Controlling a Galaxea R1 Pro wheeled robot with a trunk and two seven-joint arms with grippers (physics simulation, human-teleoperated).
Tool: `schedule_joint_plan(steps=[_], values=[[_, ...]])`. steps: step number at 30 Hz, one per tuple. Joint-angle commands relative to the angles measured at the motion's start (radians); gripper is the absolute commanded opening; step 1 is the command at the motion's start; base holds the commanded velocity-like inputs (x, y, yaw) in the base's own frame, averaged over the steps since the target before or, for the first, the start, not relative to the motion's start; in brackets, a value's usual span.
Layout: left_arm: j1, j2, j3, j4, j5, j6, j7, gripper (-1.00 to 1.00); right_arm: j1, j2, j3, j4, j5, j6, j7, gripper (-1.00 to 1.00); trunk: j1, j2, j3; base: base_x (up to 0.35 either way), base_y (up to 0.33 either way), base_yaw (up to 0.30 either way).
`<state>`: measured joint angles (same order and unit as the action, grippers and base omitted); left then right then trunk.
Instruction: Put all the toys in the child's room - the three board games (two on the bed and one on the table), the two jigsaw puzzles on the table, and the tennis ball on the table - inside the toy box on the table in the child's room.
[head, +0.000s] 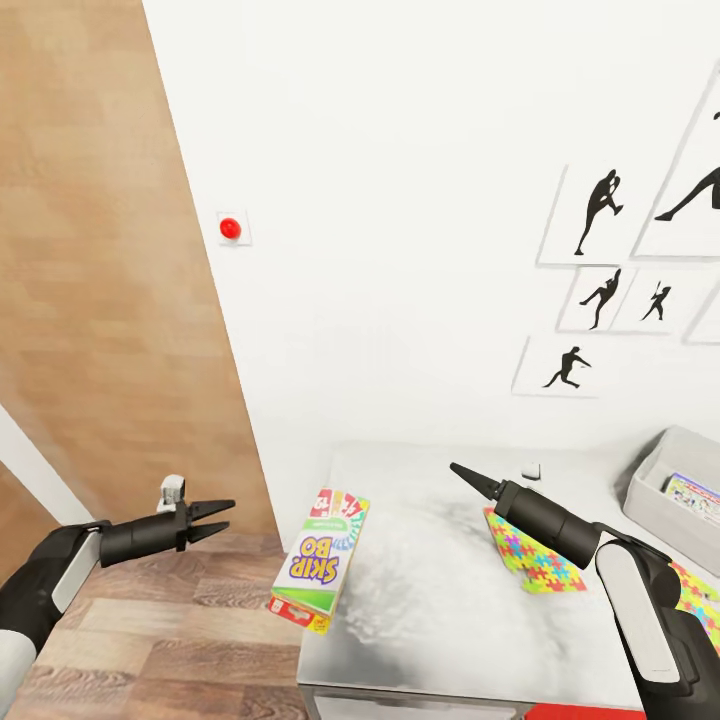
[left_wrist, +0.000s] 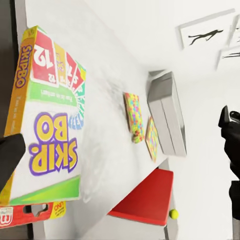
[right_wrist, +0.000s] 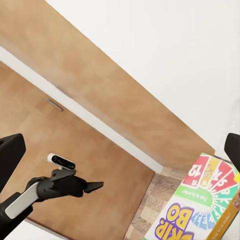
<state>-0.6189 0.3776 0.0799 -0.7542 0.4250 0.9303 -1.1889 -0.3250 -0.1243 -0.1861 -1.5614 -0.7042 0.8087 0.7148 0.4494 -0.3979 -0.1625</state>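
1. The shallow pale grey toy box with sloping sides (head: 668, 478) sits at the far right of the table, and a flat printed box with a blue edge (head: 692, 496) lies inside it.
2. Two flat jigsaw-patterned boxes in yellow, green, pink and blue lie on the pale grey table (head: 440, 620): one (head: 533, 560) partly under the right arm, the other (head: 700, 600) nearer the toy box.
3. A white, green and red "Skip-Bo" card game box (head: 325, 560) juts over the table's left edge, tilted, with a red box beneath it (head: 297, 610).
4. The small yellow-green tennis ball (left_wrist: 173, 214) appears beside a red surface below the table's end.
5. The left end effector (head: 215, 519) hangs over the wood-plank floor (head: 170, 640), left of the card game, fingers wide open, holding nothing.
6. The right end effector (head: 462, 474) is above the table, fingers wide open, empty.
7. Black baseball-player silhouette pictures (head: 598, 215) hang on the white wall.
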Motion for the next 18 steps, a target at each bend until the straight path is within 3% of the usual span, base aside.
schedule_joint_plan(steps=[1, 9, 18], values=[[-0.001, -0.006, 0.000, -0.002, 0.003, 0.007, 0.025, 1.00, -0.001, 0.000, -0.001, 0.000, -0.002, 0.006, 0.002, 1.00, 0.001, -0.002, -0.002, 0.000, 0.000, -0.004], [-0.001, -0.048, 0.000, -0.005, 0.003, 0.010, 0.137, 1.00, 0.000, 0.000, -0.001, 0.000, -0.001, 0.005, 0.002, 1.00, 0.001, -0.002, -0.002, 0.000, 0.000, -0.001], [-0.001, -0.059, 0.000, -0.005, 0.003, 0.014, 0.184, 1.00, 0.000, 0.000, -0.001, 0.000, -0.001, 0.005, 0.002, 1.00, 0.012, -0.023, -0.011, 0.000, 0.000, 0.000]])
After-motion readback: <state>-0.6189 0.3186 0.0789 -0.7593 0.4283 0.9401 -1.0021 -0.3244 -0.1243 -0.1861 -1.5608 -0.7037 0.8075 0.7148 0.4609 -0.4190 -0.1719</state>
